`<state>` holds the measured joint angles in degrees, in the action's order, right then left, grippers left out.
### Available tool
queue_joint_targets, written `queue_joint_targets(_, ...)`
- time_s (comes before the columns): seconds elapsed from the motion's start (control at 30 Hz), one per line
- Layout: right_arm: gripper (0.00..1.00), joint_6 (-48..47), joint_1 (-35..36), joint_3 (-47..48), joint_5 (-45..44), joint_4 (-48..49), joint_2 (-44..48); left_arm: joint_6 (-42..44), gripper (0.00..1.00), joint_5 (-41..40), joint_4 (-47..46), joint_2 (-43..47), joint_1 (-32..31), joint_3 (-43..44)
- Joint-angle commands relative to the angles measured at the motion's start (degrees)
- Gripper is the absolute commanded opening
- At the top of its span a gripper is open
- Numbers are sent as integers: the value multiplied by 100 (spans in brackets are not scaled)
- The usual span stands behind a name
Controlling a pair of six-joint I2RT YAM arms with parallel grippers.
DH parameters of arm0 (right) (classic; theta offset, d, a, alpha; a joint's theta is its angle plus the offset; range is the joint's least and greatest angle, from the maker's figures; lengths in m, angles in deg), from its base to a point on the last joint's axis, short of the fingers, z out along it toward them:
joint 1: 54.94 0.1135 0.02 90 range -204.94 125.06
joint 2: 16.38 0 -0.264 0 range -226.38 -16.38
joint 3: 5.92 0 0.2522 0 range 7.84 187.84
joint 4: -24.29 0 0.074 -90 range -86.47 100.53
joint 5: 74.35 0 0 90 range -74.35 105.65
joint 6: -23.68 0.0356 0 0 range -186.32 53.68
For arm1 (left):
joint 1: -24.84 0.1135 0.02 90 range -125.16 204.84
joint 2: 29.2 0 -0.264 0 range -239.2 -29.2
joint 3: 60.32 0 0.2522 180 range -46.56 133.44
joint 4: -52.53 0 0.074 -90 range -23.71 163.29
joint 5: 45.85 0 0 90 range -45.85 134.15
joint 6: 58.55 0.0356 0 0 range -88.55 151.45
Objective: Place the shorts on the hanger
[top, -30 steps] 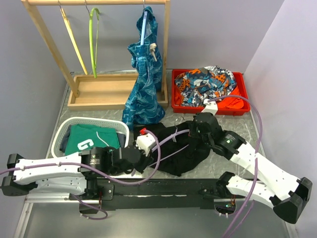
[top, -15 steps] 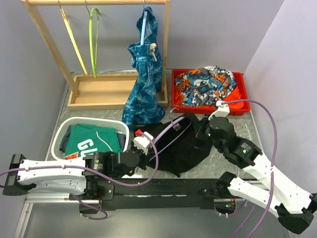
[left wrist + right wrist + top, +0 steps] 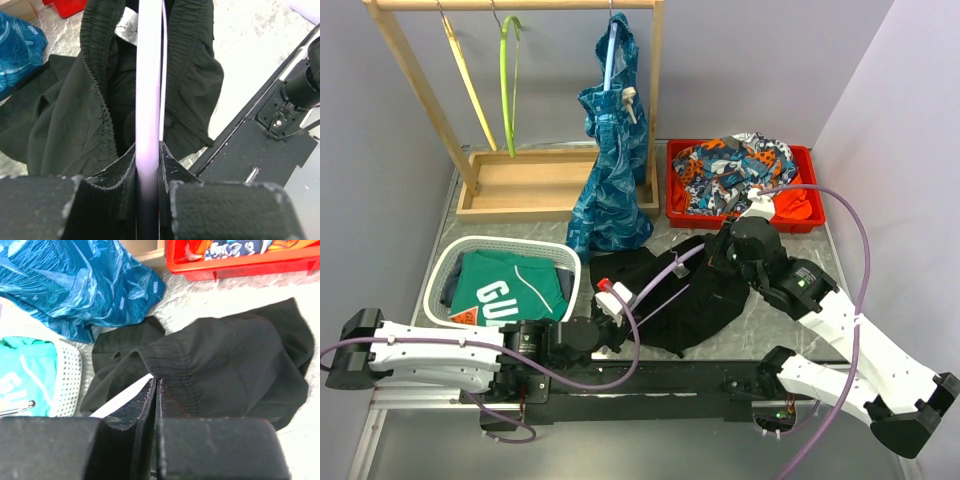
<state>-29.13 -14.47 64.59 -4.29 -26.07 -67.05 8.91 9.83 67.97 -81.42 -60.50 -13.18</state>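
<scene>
Nearest, our left gripper [image 3: 148, 152] is clamped on the hanger [image 3: 149, 75], whose bar runs between the waistband's two sides on the shorts [image 3: 705, 295], which lie mid-table. Beyond, our right gripper [image 3: 155, 385] pinches the waistband's edge. Farthest back are a red bin [image 3: 685, 217] and a wooden rack [image 3: 420, 95].

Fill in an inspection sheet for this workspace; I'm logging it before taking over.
Surface: table pale, speckled; no spills seen.
Job's things: shorts crumpled on table; hanger bar runs into their waist opening.
Clutter: white basket holding green shirt; red bin of patterned clothes; teal garment on wooden rack beside lime-green hanger and yellow hanger.
Grippers: left gripper shut on hanger; right gripper shut on shorts' waistband.
Cables: purple cables loop free; no snag seen.
Surroundings: plain walls; nothing else seen.
</scene>
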Motion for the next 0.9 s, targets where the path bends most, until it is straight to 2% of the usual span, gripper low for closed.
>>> queue_joint_targets(0.0, 14, 280, -74, 380, 307, -48, 14, 224, 1, -144, -1317, -50, -70, -78)
queue_joint_targets(0.03, 28, 419, -118, 433, 255, -267, 66, 276, 1, -171, -1406, -94, -70, -113)
queue_joint_targets(0.1, 42, 578, -258, 486, 237, -540, 128, 303, 1, -267, -1599, -191, -79, -183)
queue_joint_targets(0.13, 53, 657, -389, 521, 298, -733, 215, 338, 1, -259, -1687, -209, -79, -236)
queue_joint_targets(0.23, 60, 614, -1258, 617, 973, -1006, 190, 382, 1, -267, -2021, -314, -79, -438)
queue_joint_targets(0.27, 61, 588, -1739, 670, 1419, -1068, 120, 400, 1, -276, -2074, -349, -79, -456)
queue_joint_targets(0.33, 69, 605, -2129, 880, 1756, -1234, -108, 461, 1, -346, -2197, -463, -79, -473)
queue_joint_targets(0.4, 69, 649, -2611, 1021, 2386, -1314, -328, 505, 1, -364, -2241, -586, -79, -465)
queue_joint_targets(0.53, 70, 1035, -3053, 1119, 2960, -1578, -864, 646, 1, -425, -2276, -789, -123, -421)
queue_joint_targets(0.7, 70, 1492, -3510, 593, 3742, -1324, -1041, 935, 1, -671, -2391, -1105, -298, -386)
queue_joint_targets(0.87, 71, 1581, -3607, 381, 3664, -1385, -1164, 1261, 1, -1014, -2557, -1456, -439, -263)
